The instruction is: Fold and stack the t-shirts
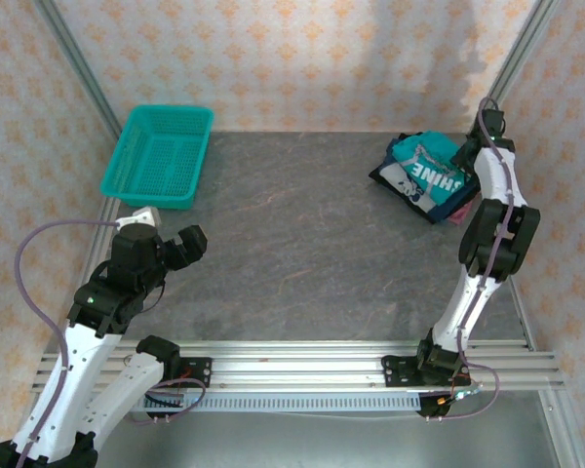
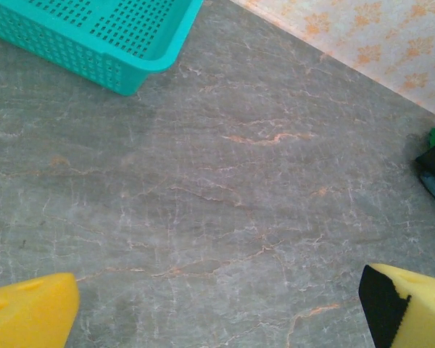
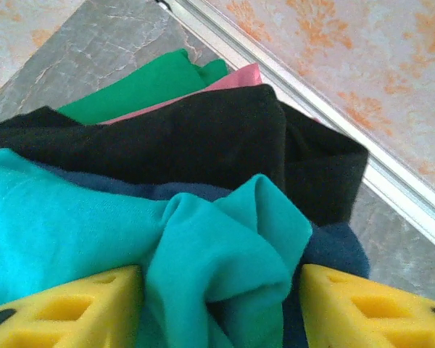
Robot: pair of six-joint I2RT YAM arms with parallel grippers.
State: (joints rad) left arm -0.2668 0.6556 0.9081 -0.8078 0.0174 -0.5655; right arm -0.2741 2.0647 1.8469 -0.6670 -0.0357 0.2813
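top external view: teal t-shirt (image 1: 427,166) lies on navy t-shirt (image 1: 398,179) at the worktop's (image 1: 292,244) far right corner, apparently stacked but rumpled. right hand (image 3: 219,279) apart around teal cloth, left hand (image 2: 217,290) apart.

From my station, the left arm (image 1: 83,356) and the right arm (image 1: 487,239) were white links joined by black housings. A thin purple cable (image 1: 78,224) looped off the left arm, and a second purple cable (image 1: 485,109) curled above the right arm's wrist. The left hand (image 2: 217,319) had yellow fingers (image 2: 29,312), one with a black inner face. The right hand (image 3: 217,304) had yellow fingers (image 3: 65,312) with moulded slots.
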